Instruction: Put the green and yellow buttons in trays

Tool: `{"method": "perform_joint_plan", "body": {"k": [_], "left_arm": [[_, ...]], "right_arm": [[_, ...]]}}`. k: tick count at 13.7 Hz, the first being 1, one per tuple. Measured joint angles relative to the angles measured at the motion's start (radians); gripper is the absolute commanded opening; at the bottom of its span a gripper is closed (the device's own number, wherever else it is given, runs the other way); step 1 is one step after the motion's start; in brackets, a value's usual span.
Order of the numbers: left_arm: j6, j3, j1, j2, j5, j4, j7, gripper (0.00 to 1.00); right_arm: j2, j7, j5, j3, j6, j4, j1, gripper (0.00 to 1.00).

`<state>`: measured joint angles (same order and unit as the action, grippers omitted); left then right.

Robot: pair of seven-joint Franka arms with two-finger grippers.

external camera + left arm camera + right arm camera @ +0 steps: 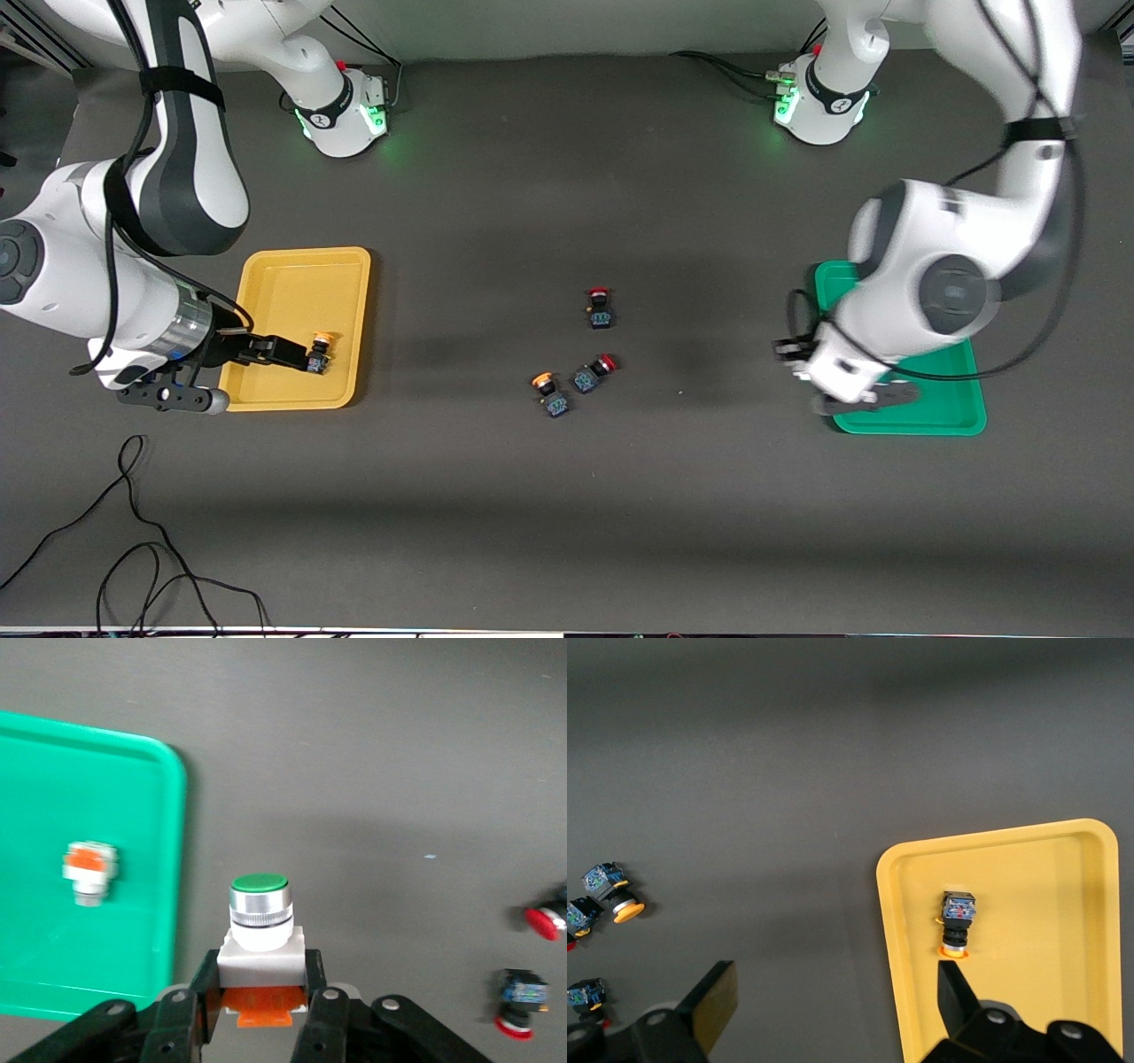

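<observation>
Dark grey table (567, 532). Directly on it: 1 yellow tray (301, 275) toward the right arm's end; 1 green tray (952, 412) toward the left arm's end; 3 loose switches between the trays, namely 1 yellow-capped button (550, 394) beside 1 red-capped switch (594, 372), and 1 more red-capped switch (601, 308) farther from the front camera; black cable (133, 540) loops near the front edge.
</observation>
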<state>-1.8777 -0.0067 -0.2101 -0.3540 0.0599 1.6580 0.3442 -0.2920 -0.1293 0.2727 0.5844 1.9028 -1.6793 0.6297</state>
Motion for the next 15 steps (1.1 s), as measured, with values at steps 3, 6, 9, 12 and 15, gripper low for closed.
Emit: {"method": "perform_joint_plan", "body": {"k": [3,6,9,12,15], "left_arm": [[0.004,0.004,0.147,0.004,-0.039,0.012,-0.164,0.00],[-0.004,0.005,0.274,0.004,-0.094,0.037,-0.313,0.00],[-0.103,0.004,0.349,0.003,-0.126,0.117,-0.397,0.00],[-0.258,0.004,0.385,0.001,-0.130,0.254,-0.448,0.00],[-0.433,0.003,0.391,-0.005,-0.135,0.410,-0.465,0.00]], "right_arm": [[0.000,0.000,-0.001,0.012,-0.035,0.007,-0.007,1.00],[0.004,0.000,-0.001,0.042,-0.042,0.013,-0.009,1.00],[0.016,0.001,-0.002,0.038,-0.081,0.022,-0.071,1.00],[0.048,0.004,-0.004,-0.174,-0.103,0.022,-0.339,1.00],[0.073,0.004,-0.048,-0.364,-0.109,0.022,-0.520,1.00]]}}
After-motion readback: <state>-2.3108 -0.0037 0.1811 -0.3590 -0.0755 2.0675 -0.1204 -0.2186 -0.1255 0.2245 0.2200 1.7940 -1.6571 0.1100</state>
